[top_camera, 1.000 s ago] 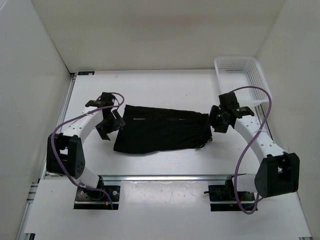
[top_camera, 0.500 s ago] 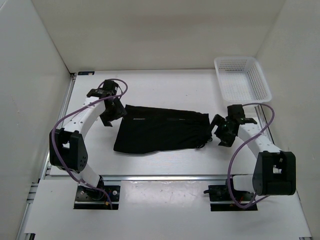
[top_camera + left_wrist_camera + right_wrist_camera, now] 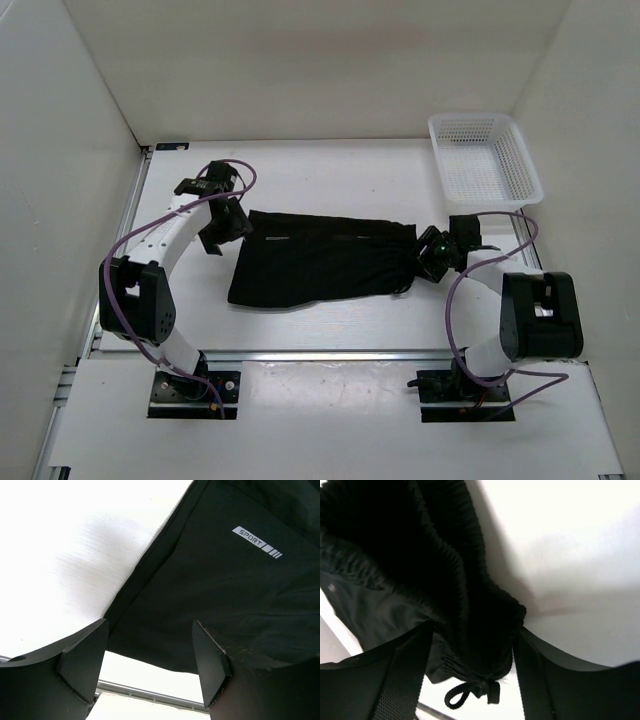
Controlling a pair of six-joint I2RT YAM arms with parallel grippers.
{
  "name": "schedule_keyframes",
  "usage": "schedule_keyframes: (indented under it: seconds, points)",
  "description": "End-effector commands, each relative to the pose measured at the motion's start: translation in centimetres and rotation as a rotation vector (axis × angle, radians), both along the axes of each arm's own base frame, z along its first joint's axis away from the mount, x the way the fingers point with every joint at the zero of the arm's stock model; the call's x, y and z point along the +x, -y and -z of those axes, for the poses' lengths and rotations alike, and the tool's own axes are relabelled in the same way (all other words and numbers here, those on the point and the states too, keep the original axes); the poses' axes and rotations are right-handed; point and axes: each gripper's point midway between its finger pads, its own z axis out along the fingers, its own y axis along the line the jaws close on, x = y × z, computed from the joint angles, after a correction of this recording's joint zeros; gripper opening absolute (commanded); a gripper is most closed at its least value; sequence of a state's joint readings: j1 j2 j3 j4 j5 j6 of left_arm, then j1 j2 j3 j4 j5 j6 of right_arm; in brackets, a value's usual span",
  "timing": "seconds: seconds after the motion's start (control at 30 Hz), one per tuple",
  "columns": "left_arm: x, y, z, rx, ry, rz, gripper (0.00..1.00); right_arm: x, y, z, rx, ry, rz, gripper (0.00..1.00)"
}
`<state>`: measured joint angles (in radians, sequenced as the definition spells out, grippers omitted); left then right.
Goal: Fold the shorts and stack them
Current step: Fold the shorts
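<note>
The shorts (image 3: 320, 258) lie spread on the worktop (image 3: 330, 170) between my left end effector (image 3: 228, 230), fingers wide over their corner and gripping nothing, and my right end effector (image 3: 431, 258), less wide and closing astride the bunched waistband. Beyond the right one, the mesh basket (image 3: 478, 118) shows only its own floor.

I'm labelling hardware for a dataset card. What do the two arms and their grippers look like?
The left arm and right arm match: white rounded links and blocky black joint housings. The left gripper and right gripper are black. A purple cable loops along each arm. Their fingers are dark, broad wedges. No markings are legible.
</note>
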<state>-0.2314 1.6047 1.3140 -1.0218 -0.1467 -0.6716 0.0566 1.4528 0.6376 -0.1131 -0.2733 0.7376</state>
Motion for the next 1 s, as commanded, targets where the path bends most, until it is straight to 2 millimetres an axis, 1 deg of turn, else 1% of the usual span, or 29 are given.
schedule_keyframes:
  seconds: [0.0,0.03,0.07,0.1,0.13,0.17,0.2,0.23,0.27,0.3,0.33,0.37,0.4,0.43,0.47,0.5,0.57,0.6,0.67,0.7,0.77,0.8,0.83,0.87,0.9,0.97]
  points:
    - [-0.1,-0.5,-0.1,0.037,0.001,0.009,0.78,2.0,0.7,1.7,-0.036,-0.001,0.034,0.67]
    - [-0.4,-0.7,0.0,0.047,-0.008,0.007,0.78,2.1,0.2,1.9,-0.028,-0.009,0.018,0.63]
    - [-0.4,-0.7,0.0,0.048,-0.008,0.007,0.78,2.3,0.2,2.2,-0.029,-0.018,0.017,0.61]
    - [-0.4,-0.7,0.0,0.048,-0.008,0.007,0.78,1.9,-0.1,2.9,-0.031,-0.044,0.006,0.58]
    - [-0.4,-0.7,0.2,0.050,-0.017,0.007,0.78,2.1,-0.2,3.0,-0.031,-0.044,0.006,0.54]
    - [-0.4,-0.7,0.2,0.050,-0.017,0.007,0.78,2.0,-0.4,3.0,-0.039,-0.043,-0.001,0.42]
    - [-0.3,-0.9,0.2,0.058,-0.015,0.004,0.78,2.0,-0.4,3.0,-0.039,-0.043,-0.001,0.35]
    - [-0.3,-0.9,0.2,0.058,-0.015,0.004,0.78,2.4,-0.2,2.8,-0.049,-0.034,0.006,0.28]
    - [-0.3,-0.9,0.2,0.058,-0.015,0.004,0.78,2.1,-0.2,3.0,-0.050,-0.049,0.005,0.18]
    - [-0.3,-0.9,0.2,0.058,-0.015,0.004,0.78,2.5,0.0,2.4,-0.066,-0.030,0.003,0.14]
    - [-0.3,-0.9,0.5,0.060,-0.023,0.005,0.78,2.3,0.2,2.6,-0.078,-0.041,0.009,0.11]
    - [-0.3,-0.9,0.5,0.060,-0.024,0.005,0.78,2.7,0.2,1.7,-0.081,-0.012,0.002,0.09]
    - [-0.3,-0.9,0.5,0.060,-0.024,0.005,0.78,2.5,0.3,1.5,-0.083,-0.030,0.001,0.09]
    - [-0.3,-1.1,0.5,0.069,-0.022,0.002,0.78,2.5,0.5,1.1,-0.096,-0.024,-0.001,0.13]
    - [-0.3,-1.1,0.5,0.069,-0.022,0.002,0.78,2.4,0.3,0.5,-0.108,-0.017,-0.012,0.38]
    - [-0.3,-1.1,0.5,0.069,-0.022,0.002,0.78,1.2,0.5,0.7,-0.112,-0.065,-0.015,0.50]
    - [-0.3,-1.1,0.5,0.069,-0.022,0.002,0.78,1.1,0.5,-0.8,-0.110,-0.043,-0.014,0.73]
    - [-0.3,-1.1,0.5,0.069,-0.022,0.002,0.78,0.5,0.7,-0.7,-0.122,-0.054,-0.008,0.84]
    - [-0.3,-1.1,0.5,0.069,-0.022,0.002,0.78,-0.2,0.8,-1.2,-0.122,-0.056,-0.008,0.86]
    - [-0.3,-0.9,0.5,0.061,-0.024,0.005,0.78,-0.9,0.8,-0.6,-0.118,-0.079,0.001,0.86]
    - [-0.1,-0.8,0.5,0.058,-0.015,0.004,0.78,-1.6,0.1,-0.6,-0.073,-0.094,-0.006,0.86]
    - [-0.1,-0.8,0.5,0.058,-0.015,0.004,0.78,-2.4,-0.6,-0.1,-0.026,-0.123,-0.015,0.86]
    - [-0.1,-0.8,0.7,0.060,-0.023,0.005,0.78,-2.4,-1.1,0.0,0.010,-0.127,0.001,0.86]
    - [-0.1,-0.9,0.7,0.063,-0.025,0.013,0.78,-2.0,-1.5,0.6,0.036,-0.125,0.005,0.84]
    - [-0.1,-0.9,0.7,0.063,-0.025,0.013,0.78,-1.7,-1.9,0.6,0.062,-0.124,0.006,0.84]
    - [-0.1,-0.9,0.7,0.063,-0.025,0.013,0.78,-1.9,-2.4,1.8,0.099,-0.164,0.013,0.82]
